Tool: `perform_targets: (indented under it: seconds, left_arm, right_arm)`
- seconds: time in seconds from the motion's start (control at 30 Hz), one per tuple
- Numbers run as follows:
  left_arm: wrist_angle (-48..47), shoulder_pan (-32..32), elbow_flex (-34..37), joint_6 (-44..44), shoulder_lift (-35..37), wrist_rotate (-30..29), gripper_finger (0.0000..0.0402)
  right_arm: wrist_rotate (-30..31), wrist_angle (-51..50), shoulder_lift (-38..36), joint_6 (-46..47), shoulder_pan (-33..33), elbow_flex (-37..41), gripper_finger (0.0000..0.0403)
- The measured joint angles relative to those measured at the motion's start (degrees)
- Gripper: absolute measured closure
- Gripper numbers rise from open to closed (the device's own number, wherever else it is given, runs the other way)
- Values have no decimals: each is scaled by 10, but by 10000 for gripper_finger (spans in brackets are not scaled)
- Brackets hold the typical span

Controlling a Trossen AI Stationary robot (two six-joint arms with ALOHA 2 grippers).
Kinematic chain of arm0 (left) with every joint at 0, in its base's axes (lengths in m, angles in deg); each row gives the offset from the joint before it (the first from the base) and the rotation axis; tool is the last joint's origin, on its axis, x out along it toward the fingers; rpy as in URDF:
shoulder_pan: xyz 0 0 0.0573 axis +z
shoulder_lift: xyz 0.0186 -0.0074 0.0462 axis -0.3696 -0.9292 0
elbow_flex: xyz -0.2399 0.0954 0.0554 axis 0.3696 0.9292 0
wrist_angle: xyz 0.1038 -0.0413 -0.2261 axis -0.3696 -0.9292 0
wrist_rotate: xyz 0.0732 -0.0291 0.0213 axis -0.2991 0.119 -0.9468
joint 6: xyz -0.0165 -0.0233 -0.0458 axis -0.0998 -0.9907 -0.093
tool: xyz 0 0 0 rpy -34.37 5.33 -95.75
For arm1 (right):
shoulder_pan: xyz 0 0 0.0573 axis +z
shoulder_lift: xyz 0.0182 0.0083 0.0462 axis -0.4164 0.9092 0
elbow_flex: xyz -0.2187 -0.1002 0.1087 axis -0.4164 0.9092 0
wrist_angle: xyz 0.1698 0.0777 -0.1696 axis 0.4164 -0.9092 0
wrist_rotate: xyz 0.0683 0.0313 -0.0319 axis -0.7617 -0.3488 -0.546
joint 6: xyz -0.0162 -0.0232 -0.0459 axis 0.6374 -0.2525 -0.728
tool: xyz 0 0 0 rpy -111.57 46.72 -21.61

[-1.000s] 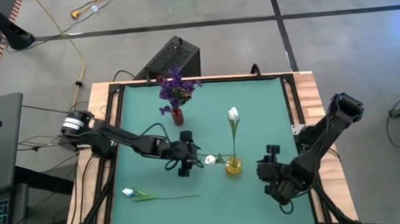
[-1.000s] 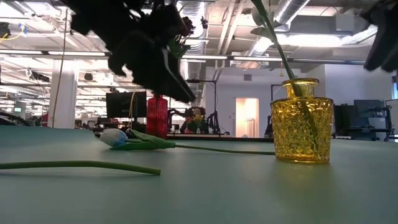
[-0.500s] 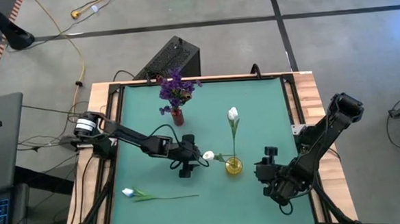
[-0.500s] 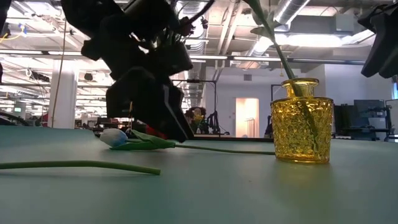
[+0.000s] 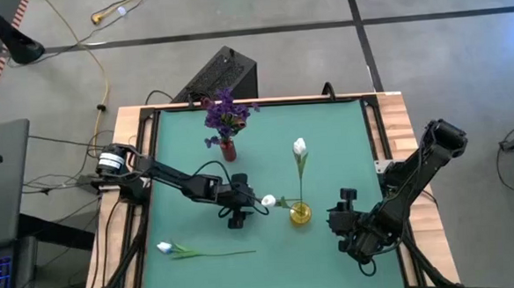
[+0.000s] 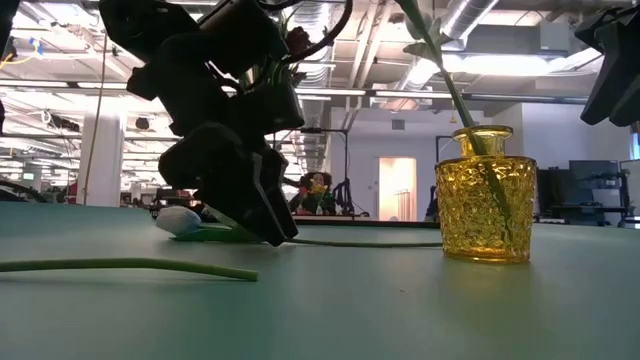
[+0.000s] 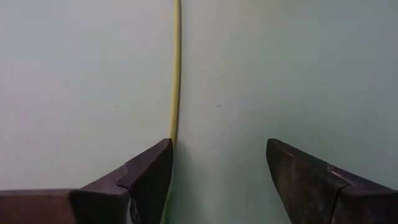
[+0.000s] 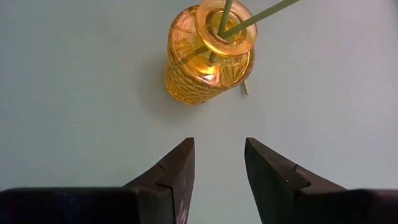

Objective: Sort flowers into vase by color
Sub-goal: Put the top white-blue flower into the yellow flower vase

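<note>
A white-bud flower [image 5: 268, 201] lies flat on the green table, its stem [image 7: 176, 62] running to the foot of the yellow glass vase [image 5: 300, 214]. That vase holds two white flowers, one of them leaning out to the left. My left gripper [image 5: 238, 217] is open and low over the lying flower's stem [image 6: 360, 241], fingers [image 6: 262, 222] at the table; the stem runs just inside one finger [image 7: 149, 171]. My right gripper [image 8: 219, 155] is open and hovers near the yellow vase [image 8: 208, 53], on its right. A second white flower [image 5: 170, 249] lies near the front left. My left gripper stands open from above with a finger on either side of the lying flower's stem [image 7: 172, 134], fingers across it. The stem runs along the inner edge of one finger; I cannot tell whether that finger touches it. The flower lies flat on the table.
A red vase [image 5: 228, 150] with purple flowers [image 5: 227, 113] stands toward the far left of the mat. The second flower's stem [image 6: 130, 266] crosses the near part of the table. A wooden frame [image 5: 397, 119] borders the mat.
My left gripper has come down from above the table onto the lying white flower's stem, ending with its fingertips at the table top. The flower has stayed where it lay.
</note>
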Motion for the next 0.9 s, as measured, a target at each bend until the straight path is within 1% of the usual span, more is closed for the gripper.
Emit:
perform_targets:
  seconds: [0.1, 0.2, 0.47, 0.6, 0.77, 0.9]
  left_arm:
    - [-1, 0, 0, 0, 0, 2, 157]
    - [-1, 0, 0, 0, 0, 5, 170]
    - [-15, 0, 0, -1, 0, 7, 224]
    - [-20, 0, 0, -12, 0, 8, 259]
    - [-25, 0, 0, -39, 1, 7, 315]
    - [-49, 0, 0, -62, 12, 15, 360]
  right_arm:
    - [0, 0, 0, 0, 0, 0, 237]
    - [0, 0, 0, 0, 0, 0, 237]
    - [0, 0, 0, 0, 0, 0, 237]
    - [0, 0, 0, -2, 0, 0, 237]
    - [-1, 2, 0, -8, 0, 0, 237]
    - [-1, 4, 0, -30, -4, -21, 237]
